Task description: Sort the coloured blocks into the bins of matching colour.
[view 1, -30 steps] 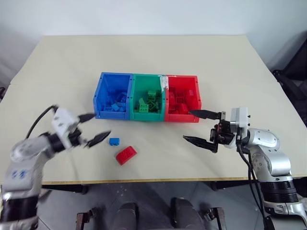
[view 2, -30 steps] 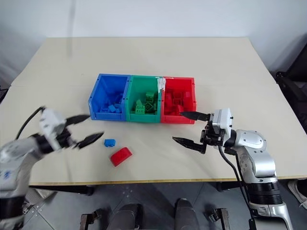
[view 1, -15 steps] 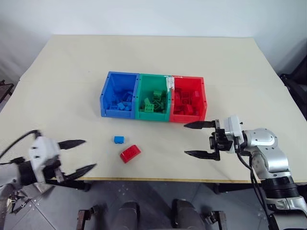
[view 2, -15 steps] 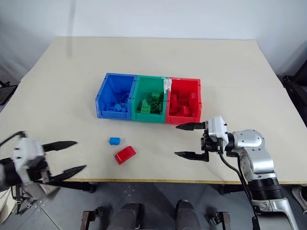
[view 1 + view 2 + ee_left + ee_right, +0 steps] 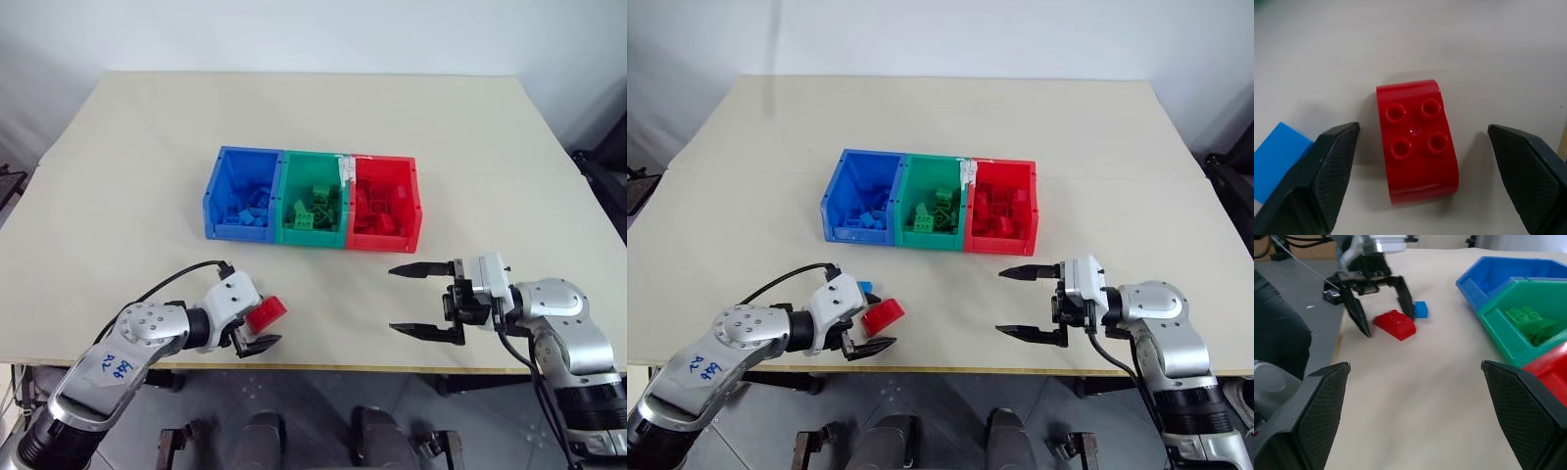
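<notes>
A red block [image 5: 1418, 161] lies studs-up on the table near its front edge. My left gripper [image 5: 1422, 139] is open and straddles it, one finger on each side with a gap to the block on both. A small blue block [image 5: 1278, 159] lies just beside the red one, close to one left finger [image 5: 1322, 171]. The joined blue bin [image 5: 235, 232], green bin [image 5: 312, 238] and red bin [image 5: 382, 242] stand mid-table, each holding several blocks of its own colour. My right gripper [image 5: 392, 299] hovers open and empty in front of the red bin, pointing left.
The beige table [image 5: 147, 147] is bare behind and on both sides of the bins. Its front edge [image 5: 323, 367] runs just under both grippers. A dark chair [image 5: 602, 171] stands off the right side.
My left gripper came down and in from over the table, left of the blocks, and now straddles the red block. My right gripper sank slightly and drew back a little. The blocks did not move.
</notes>
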You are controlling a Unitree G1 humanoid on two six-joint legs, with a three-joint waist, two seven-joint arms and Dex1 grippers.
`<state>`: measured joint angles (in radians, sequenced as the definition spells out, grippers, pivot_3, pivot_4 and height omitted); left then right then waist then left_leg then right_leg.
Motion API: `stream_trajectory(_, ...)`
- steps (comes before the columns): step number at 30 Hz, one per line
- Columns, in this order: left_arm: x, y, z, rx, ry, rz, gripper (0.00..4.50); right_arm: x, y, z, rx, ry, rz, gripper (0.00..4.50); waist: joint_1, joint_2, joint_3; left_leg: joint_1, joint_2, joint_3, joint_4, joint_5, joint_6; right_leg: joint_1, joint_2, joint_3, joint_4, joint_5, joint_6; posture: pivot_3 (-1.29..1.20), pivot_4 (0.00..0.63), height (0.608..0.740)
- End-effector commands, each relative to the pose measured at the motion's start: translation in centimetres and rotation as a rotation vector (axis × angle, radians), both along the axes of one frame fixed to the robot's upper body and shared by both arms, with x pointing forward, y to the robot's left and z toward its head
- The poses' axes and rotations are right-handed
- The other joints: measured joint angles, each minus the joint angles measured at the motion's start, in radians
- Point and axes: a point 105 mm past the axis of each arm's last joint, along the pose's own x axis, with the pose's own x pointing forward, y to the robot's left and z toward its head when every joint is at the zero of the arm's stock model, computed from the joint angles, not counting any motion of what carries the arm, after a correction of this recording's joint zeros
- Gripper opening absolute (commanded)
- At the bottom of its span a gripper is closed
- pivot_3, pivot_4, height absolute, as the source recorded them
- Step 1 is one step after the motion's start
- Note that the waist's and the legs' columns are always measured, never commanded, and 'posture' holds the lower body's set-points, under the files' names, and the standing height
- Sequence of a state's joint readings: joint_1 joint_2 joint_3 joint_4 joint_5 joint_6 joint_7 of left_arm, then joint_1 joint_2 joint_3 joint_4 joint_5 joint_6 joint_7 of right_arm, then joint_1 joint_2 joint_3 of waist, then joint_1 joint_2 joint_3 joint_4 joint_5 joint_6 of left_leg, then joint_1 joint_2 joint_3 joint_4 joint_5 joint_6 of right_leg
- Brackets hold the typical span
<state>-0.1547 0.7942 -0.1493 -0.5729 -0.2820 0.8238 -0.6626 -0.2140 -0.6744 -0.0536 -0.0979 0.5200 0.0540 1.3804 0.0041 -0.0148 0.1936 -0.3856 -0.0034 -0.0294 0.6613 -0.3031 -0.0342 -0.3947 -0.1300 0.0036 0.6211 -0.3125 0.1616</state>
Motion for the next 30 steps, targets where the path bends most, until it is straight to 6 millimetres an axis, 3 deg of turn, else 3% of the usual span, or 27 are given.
stream_trajectory(1, 0.1, -0.2, -0.9, 0.012, 0.031, 0.004, 3.87, -1.1, 0.0, 0.7, -0.002, -0.036, 0.01, 4.5, 0.005, 0.0, 0.0, 0.0, 0.0, 0.0, 0.001, 0.0, 0.0, 0.0, 0.0, 0.0, 0.0, 0.0, 0.0, 0.0, 0.15, 0.74)
stream_trajectory(7, 0.6, -0.7, 0.3, -0.013, -0.006, -0.04, 2.01, -1.6, 0.1, -0.3, -0.025, -0.04, -0.008, 4.5, 0.005, 0.0, 0.0, 0.0, 0.0, 0.0, 0.001, 0.0, 0.0, 0.001, 0.0, 0.0, 0.0, 0.0, 0.0, 0.0, 0.15, 0.74)
stream_trajectory(9, 1.8, -1.6, 2.3, -0.063, -0.106, -0.066, 1.47, -1.1, -0.3, -0.1, 0.002, -0.042, -0.066, 4.5, 0.01, 0.0, 0.0, 0.0, 0.0, 0.0, 0.001, 0.0, 0.0, 0.001, 0.0, 0.0, 0.0, 0.0, 0.0, 0.0, 0.15, 0.74)
stream_trajectory(14, 4.8, -4.7, 7.3, -0.276, -0.299, -0.124, 1.48, 0.6, -1.8, 1.3, 0.174, -0.056, -0.298, 4.5, 0.021, 0.0, 0.0, -0.001, -0.001, -0.001, 0.003, 0.0, -0.001, 0.001, 0.0, -0.001, 0.0, 0.0, 0.001, 0.0, 0.15, 0.74)
stream_trajectory(19, 8.8, -7.7, 10.4, -0.363, -0.459, -0.151, 1.48, 1.6, -3.7, 2.2, 0.312, -0.087, -0.528, 4.5, 0.021, 0.0, 0.0, -0.001, -0.001, -0.001, 0.004, 0.001, -0.002, 0.001, 0.0, -0.001, 0.0, 0.001, 0.001, 0.0, 0.15, 0.74)
stream_trajectory(25, 11.8, -13.5, 12.1, -0.475, -0.522, -0.276, 1.48, 0.5, -5.5, 2.0, 0.337, -0.1, -0.746, 4.5, 0.025, 0.0, 0.0, -0.003, -0.002, 0.0, 0.003, 0.001, -0.001, 0.001, 0.0, -0.002, 0.001, 0.001, 0.003, 0.0, 0.15, 0.74)
stream_trajectory(30, 12.8, -15.6, 12.1, -0.511, -0.499, -0.33, 1.48, -0.9, -5.6, 1.8, 0.329, -0.106, -0.833, 4.5, 0.018, 0.0, 0.0, -0.003, -0.002, 0.002, 0.002, 0.0, 0.001, 0.001, 0.0, -0.001, -0.002, 0.003, 0.005, 0.0, 0.15, 0.74)
